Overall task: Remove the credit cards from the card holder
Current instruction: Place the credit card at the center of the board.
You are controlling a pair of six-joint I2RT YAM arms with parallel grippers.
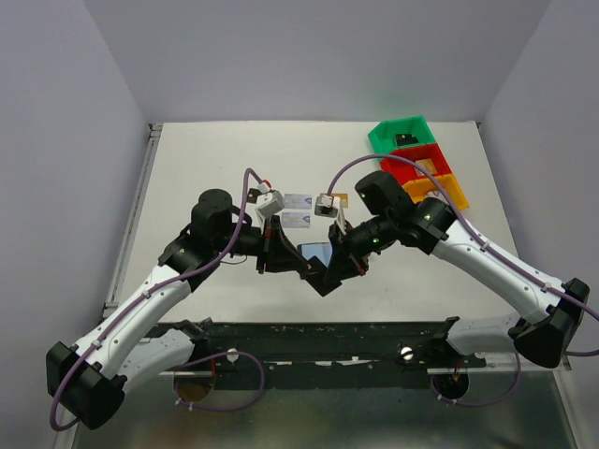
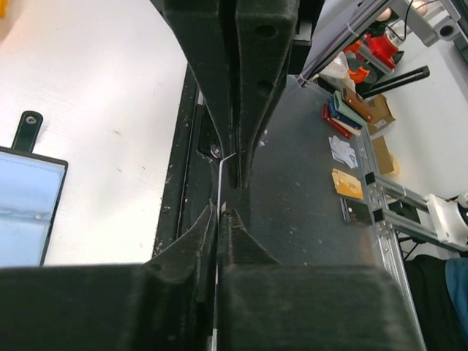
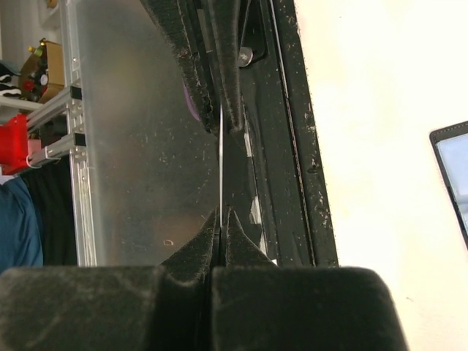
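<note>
One thin credit card (image 2: pixel 219 186) is seen edge-on, held above the table. My left gripper (image 2: pixel 221 210) is shut on one end of it and my right gripper (image 3: pixel 221 210) is shut on the other end. The same credit card (image 3: pixel 220 161) shows as a pale line in the right wrist view. The card holder (image 1: pixel 318 251) lies open on the table just beyond the two grippers, blue-grey inside, with its strap tab (image 2: pixel 28 130) visible. Two silver-grey cards (image 1: pixel 298 200) (image 1: pixel 296 220) and a gold-orange card (image 1: pixel 341 198) lie flat further back.
Green (image 1: pixel 402 136), red (image 1: pixel 423 161) and orange (image 1: pixel 442 190) bins stand at the back right. A black rail (image 1: pixel 328 341) runs along the table's near edge. White walls enclose the table on three sides.
</note>
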